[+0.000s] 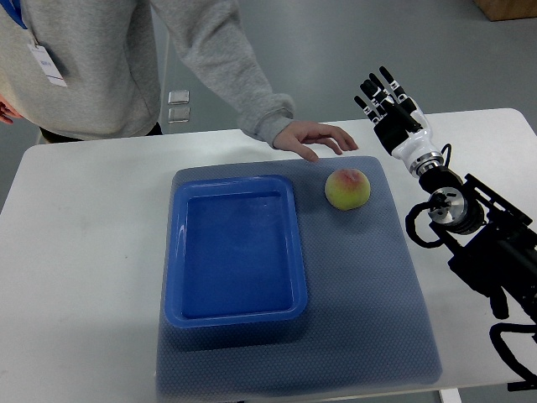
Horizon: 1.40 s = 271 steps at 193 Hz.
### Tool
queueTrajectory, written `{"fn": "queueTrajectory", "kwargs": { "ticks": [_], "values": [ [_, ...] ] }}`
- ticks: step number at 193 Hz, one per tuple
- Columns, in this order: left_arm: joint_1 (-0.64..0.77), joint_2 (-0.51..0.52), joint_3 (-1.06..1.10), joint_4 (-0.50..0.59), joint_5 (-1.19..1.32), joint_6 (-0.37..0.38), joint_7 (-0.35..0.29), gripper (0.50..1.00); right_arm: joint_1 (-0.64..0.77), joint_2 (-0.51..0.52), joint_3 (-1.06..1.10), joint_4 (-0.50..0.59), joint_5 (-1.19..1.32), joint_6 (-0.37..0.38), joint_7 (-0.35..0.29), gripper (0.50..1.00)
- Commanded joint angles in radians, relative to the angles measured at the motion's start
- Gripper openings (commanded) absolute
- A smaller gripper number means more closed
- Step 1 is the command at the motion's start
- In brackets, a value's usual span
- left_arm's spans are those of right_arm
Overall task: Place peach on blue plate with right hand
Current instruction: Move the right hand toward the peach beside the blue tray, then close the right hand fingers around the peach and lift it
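while the peach (347,189) rests on the grey-blue mat (369,294), it sits just beside the upper right corner of the blue plate (235,252), apart from its rim, and the plate, a rectangular tray, holds nothing. a person's hand (315,137) lies flat at the mat's far edge, close above the peach without touching it, its grey sleeve (222,59) reaching in from the top. the right hand (390,105) hovers over the white surface (75,252) to the right of the peach, fingers spread, grasping nothing.
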Motion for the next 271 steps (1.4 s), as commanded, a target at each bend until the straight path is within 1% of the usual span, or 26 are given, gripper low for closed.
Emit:
{"fn": "queueTrajectory", "kwargs": {
  "ticks": [1, 48, 49, 60, 93, 103, 104, 118, 134, 144, 145, 155, 165, 166, 167, 179, 211, 212, 216, 249, 271],
  "values": [
    [0.0, 0.0, 0.0, 0.002, 0.0, 0.001, 0.0, 1.0, 0.0, -0.003, -0.006, 0.0, 0.0, -0.001, 0.0, 0.932],
    [0.0, 0.0, -0.001, 0.002, -0.002, 0.001, 0.0, 1.0, 0.01, -0.009, -0.024, 0.0, -0.005, 0.003, -0.005, 0.932],
    [0.0, 0.0, -0.003, 0.002, -0.002, 0.001, 0.0, 1.0, 0.019, -0.015, -0.061, 0.001, -0.024, 0.01, -0.012, 0.932],
    [0.0, 0.0, -0.001, 0.004, -0.002, 0.001, 0.0, 1.0, 0.036, -0.044, -0.109, 0.001, -0.077, 0.019, -0.02, 0.932],
    [0.0, 0.0, -0.001, 0.001, -0.002, 0.001, 0.0, 1.0, 0.166, -0.153, -0.325, 0.001, -0.405, 0.049, -0.043, 0.932],
    [0.0, 0.0, -0.001, 0.001, -0.002, 0.001, 0.0, 1.0, 0.166, -0.153, -0.325, 0.001, -0.405, 0.049, -0.043, 0.932],
    [0.0, 0.0, -0.001, 0.001, -0.002, -0.001, 0.0, 1.0, 0.212, -0.19, -0.416, 0.003, -0.531, 0.063, -0.046, 0.932],
    [0.0, 0.0, -0.001, -0.001, -0.002, -0.001, 0.0, 1.0, 0.287, -0.234, -0.553, 0.017, -0.716, 0.089, -0.046, 0.932],
    [-0.002, 0.0, 0.0, -0.001, 0.0, -0.001, 0.0, 1.0, 0.375, -0.287, -0.705, 0.067, -0.883, 0.137, -0.046, 0.932],
    [-0.002, 0.0, 0.0, -0.001, 0.0, -0.001, 0.0, 1.0, 0.375, -0.287, -0.705, 0.067, -0.884, 0.137, -0.046, 0.932],
    [-0.003, 0.0, 0.0, -0.002, 0.0, -0.002, 0.0, 1.0, 0.42, -0.312, -0.769, 0.093, -0.935, 0.141, -0.052, 0.932],
    [-0.002, 0.0, 0.0, -0.001, 0.0, -0.001, -0.002, 1.0, 0.454, -0.323, -0.822, 0.115, -0.942, 0.143, -0.071, 0.932],
    [-0.002, 0.0, 0.0, -0.001, 0.0, -0.001, -0.002, 1.0, 0.455, -0.323, -0.822, 0.115, -0.942, 0.143, -0.071, 0.932],
    [-0.003, 0.0, 0.0, -0.001, 0.0, -0.001, 0.0, 1.0, 0.468, -0.325, -0.843, 0.119, -0.945, 0.143, -0.092, 0.932],
    [-0.003, 0.0, -0.001, -0.001, 0.0, -0.002, 0.0, 1.0, 0.468, -0.325, -0.846, 0.119, -0.948, 0.143, -0.095, 0.932],
    [-0.003, 0.0, 0.0, -0.001, -0.002, -0.001, 0.0, 1.0, 0.467, -0.32, -0.856, 0.121, -0.956, 0.14, -0.107, 0.932],
    [-0.003, 0.0, 0.0, -0.001, -0.002, -0.001, 0.0, 1.0, 0.455, -0.314, -0.87, 0.121, -0.959, 0.134, -0.109, 0.932],
    [-0.003, 0.0, 0.0, -0.001, -0.002, -0.001, 0.0, 1.0, 0.448, -0.31, -0.88, 0.121, -0.959, 0.113, -0.109, 0.932],
    [-0.003, 0.0, 0.0, -0.001, -0.002, -0.002, -0.002, 1.0, 0.444, -0.31, -0.885, 0.121, -0.959, 0.103, -0.109, 0.932],
    [-0.003, 0.0, 0.0, 0.001, -0.002, -0.001, 0.0, 1.0, 0.422, -0.308, -0.906, 0.121, -0.959, 0.086, -0.107, 0.93],
    [-0.003, 0.0, 0.0, -0.001, -0.002, -0.001, 0.0, 1.0, 0.395, -0.3, -0.909, 0.121, -0.963, 0.046, -0.106, 0.928]
  ]
}}
